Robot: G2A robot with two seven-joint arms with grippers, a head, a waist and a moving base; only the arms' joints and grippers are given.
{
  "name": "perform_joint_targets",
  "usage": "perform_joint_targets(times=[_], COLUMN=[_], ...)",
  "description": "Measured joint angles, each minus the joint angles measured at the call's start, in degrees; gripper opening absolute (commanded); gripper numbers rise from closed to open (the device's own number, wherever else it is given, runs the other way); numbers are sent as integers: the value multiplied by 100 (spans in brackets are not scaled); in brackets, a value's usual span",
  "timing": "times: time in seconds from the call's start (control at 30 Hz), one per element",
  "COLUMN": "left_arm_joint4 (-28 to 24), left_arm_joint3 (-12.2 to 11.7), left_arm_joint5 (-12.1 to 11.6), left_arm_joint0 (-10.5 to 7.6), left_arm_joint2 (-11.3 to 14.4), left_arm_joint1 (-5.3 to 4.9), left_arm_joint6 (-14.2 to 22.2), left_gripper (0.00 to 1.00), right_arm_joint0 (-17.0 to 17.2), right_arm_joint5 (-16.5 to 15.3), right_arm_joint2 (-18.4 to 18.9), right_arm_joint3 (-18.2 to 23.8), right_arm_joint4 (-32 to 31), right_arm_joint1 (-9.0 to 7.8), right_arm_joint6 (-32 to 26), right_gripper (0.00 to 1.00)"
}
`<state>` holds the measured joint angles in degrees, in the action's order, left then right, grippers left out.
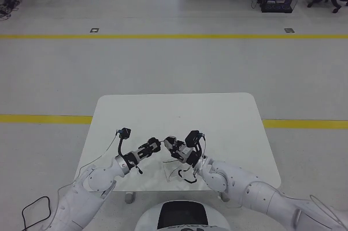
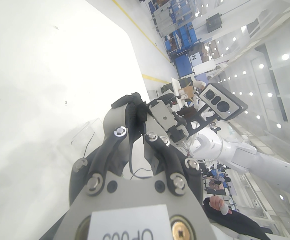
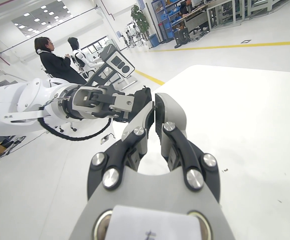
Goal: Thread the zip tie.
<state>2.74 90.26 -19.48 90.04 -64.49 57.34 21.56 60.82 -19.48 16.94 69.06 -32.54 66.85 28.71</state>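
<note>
- White rounded table (image 1: 220, 112), yellow-lined floor (image 1: 174, 63) behind.
- Over its middle: grey left gripper (image 1: 157, 142), right gripper (image 1: 168, 141), tip to tip.
- Both claws pinched together.

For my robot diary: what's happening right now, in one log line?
left claw: shut | right claw: shut | tips close together over table | zip tie: cannot tell

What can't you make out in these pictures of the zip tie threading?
Ends of the zip tie: left wrist view, a thin black strand vanishes inside the left gripper.
Right wrist view: the right gripper is shut; its pads hide anything pinched.
Top view: where both grippers meet, too small to tell if it's threaded.
Clear plastic piece: too faint to identify.
</note>
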Motion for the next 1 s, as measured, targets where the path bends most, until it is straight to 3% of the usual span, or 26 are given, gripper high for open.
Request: perform_joint_targets(times=[0.3,0.67,0.9,1.0], left_arm_joint4=[0,0,-2,-360], left_arm_joint3=[0,0,-3,-32], left_arm_joint5=[0,0,3,179], left_arm_joint0=[0,0,-1,-29], left_arm_joint2=[0,0,0,-5], left_arm_joint1=[0,0,1,30], left_arm_joint6=[0,0,-3,-84], left_gripper=[0,0,0,0], right_arm_joint0=[30,349,354,379], right_arm_joint5=[0,0,0,0], right_arm_joint2=[46,294,297,329], right_arm_joint3=[62,633,646,672], right_arm_joint4=[-31,-126,-125,-83], right_arm_joint1=[-99,-634,-644,-647], right_arm_joint6=[210,584,591,620], right_gripper=[100,100,100,100])
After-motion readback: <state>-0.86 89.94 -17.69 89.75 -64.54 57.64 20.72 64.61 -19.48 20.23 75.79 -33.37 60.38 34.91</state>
